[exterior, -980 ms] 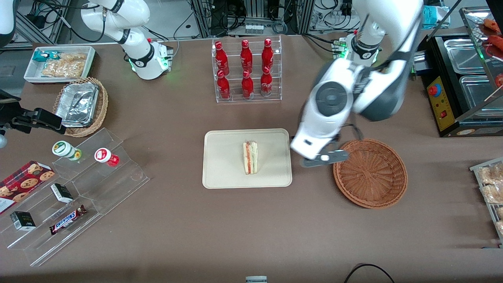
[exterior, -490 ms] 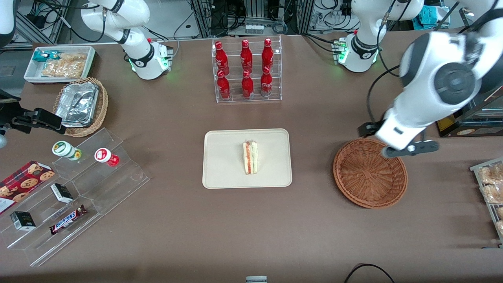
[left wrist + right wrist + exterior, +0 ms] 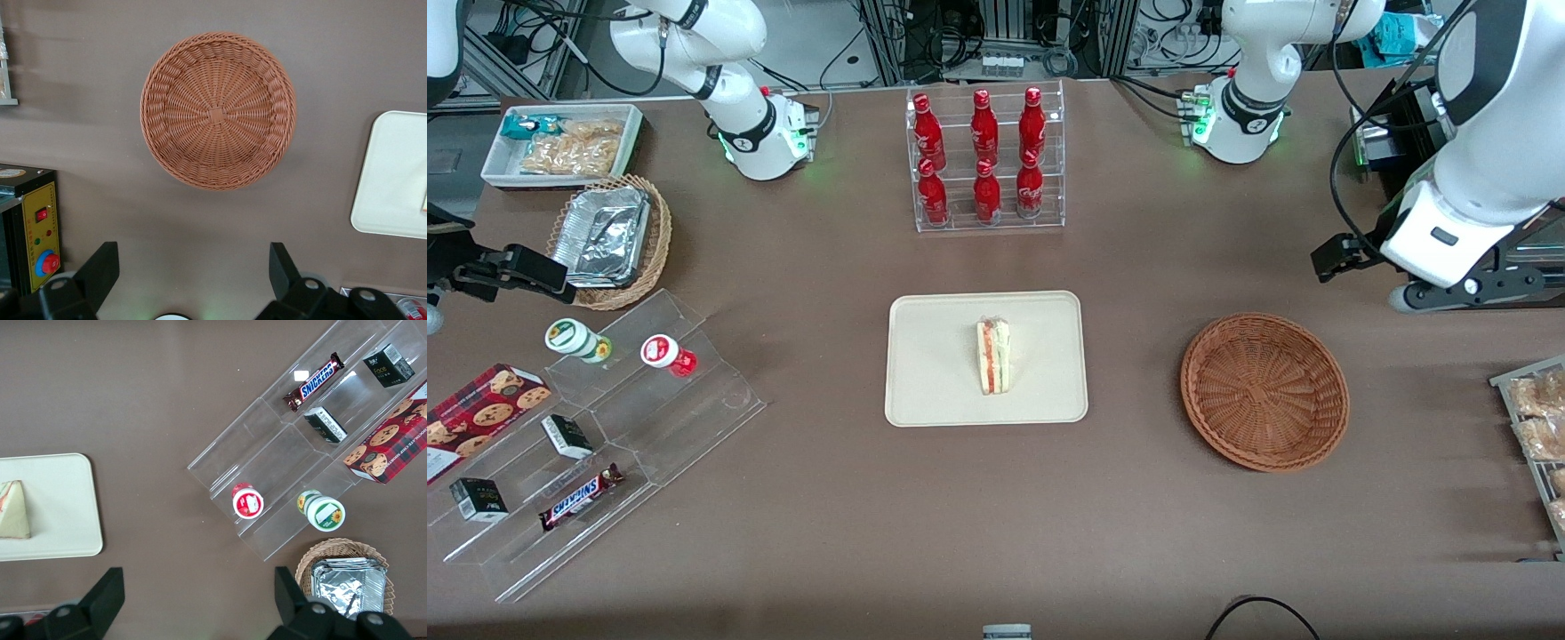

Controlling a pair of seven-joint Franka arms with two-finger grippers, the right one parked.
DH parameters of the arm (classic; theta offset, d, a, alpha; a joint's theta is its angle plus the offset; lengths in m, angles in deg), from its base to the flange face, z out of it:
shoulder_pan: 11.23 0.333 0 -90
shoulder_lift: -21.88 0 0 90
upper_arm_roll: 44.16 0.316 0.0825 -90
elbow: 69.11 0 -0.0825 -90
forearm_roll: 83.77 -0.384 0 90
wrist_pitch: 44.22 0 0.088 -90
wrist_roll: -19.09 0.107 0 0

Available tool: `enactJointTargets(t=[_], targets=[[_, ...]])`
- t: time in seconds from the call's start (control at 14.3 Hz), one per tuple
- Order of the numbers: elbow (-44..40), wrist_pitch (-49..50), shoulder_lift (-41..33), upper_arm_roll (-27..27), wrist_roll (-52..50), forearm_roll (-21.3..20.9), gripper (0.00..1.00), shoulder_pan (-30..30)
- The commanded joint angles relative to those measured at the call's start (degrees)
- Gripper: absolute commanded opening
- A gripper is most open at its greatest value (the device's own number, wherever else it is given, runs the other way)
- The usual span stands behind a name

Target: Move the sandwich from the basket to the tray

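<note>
Swinging clear of the basket point(image 3: 1264, 391) within the last second, the gripper point(image 3: 190, 270) now hangs high above the bench point(image 3: 996, 516), farther from the front camera than the basket, jaws spread and holding nothing. That retreat suggests the job is done: the sandwich point(image 3: 993, 356) lies on the tray point(image 3: 929, 373), seemingly on its side, and the basket sits empty well apart from the tray on the brown bench.

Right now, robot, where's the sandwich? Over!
Claw open, empty, high above table near basket. Sandwich lying on tray. Basket empty. Nothing in the way.
</note>
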Motion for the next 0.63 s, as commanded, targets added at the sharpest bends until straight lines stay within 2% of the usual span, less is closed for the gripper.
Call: enactJointTargets(t=[0.0, 0.35, 0.56], targets=[[-0.2, 2.3, -1.6, 0.2, 0.6, 0.2, 1.0, 0.7], [-2.0, 2.5, -1.5, 2.5, 0.4, 0.5, 1.0, 0.7], [-2.5, 2.4, -1.5, 3.7, 0.7, 3.6, 1.0, 0.6]])
